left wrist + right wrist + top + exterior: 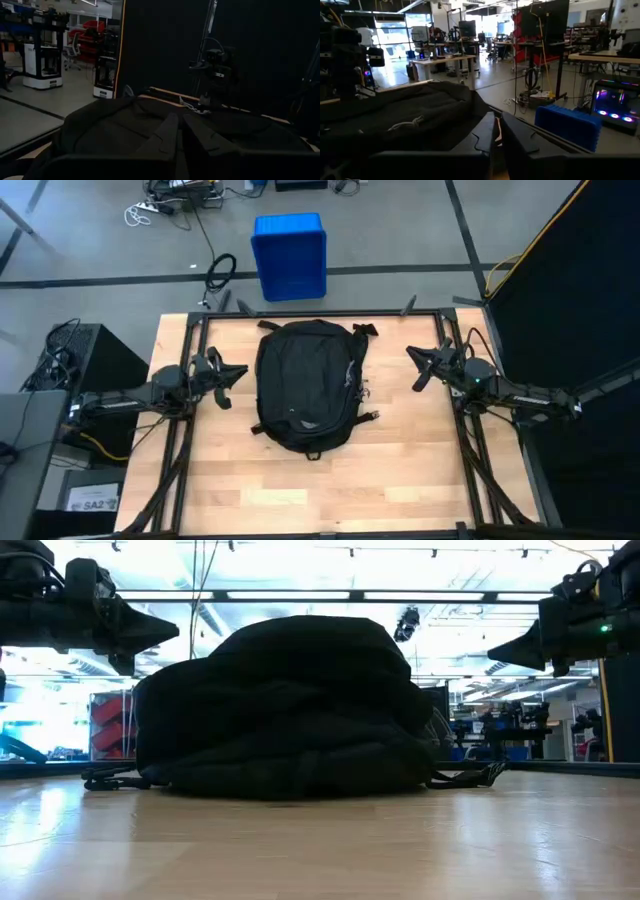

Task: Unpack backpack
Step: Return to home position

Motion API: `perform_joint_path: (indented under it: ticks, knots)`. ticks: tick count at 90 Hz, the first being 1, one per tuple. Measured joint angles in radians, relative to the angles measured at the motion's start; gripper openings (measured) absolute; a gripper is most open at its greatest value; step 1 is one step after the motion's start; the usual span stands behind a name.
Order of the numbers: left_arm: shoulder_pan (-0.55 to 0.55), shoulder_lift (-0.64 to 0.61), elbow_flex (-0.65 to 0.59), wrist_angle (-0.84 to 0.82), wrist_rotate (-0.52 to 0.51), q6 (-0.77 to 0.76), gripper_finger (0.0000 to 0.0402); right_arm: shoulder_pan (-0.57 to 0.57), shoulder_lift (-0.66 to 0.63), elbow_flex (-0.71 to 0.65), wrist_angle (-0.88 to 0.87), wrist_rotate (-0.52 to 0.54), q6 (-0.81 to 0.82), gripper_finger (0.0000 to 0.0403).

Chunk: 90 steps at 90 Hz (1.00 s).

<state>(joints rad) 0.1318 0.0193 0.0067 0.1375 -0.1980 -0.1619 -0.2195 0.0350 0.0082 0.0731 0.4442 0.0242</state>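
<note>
The black backpack (305, 385) lies flat on the middle of the wooden table (400, 470), and its strap ends (368, 417) trail on the wood. In the low view it is a dark mound (285, 710). My left gripper (232, 375) hovers shut just left of the backpack, above the table, pointing at it (180, 135). My right gripper (420, 367) hovers shut to the right of the backpack, a little farther off, with nothing between its fingers (497, 135). Both hang above table height in the low view.
A blue crate (290, 255) stands on the floor beyond the table's far edge. A black box (85, 355) sits off the left side and a dark curtain (570, 300) off the right. Bare wood shows along the near edge.
</note>
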Motion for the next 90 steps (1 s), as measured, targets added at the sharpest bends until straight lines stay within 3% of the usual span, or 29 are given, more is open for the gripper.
perform_joint_path:
  ticks: [90]
  knots:
    - [0.0, 0.0, 0.0, 0.0, 0.0, 0.0, 0.0, 0.0, 0.0, 0.0, 0.0, 0.0, 0.0, 0.0002]
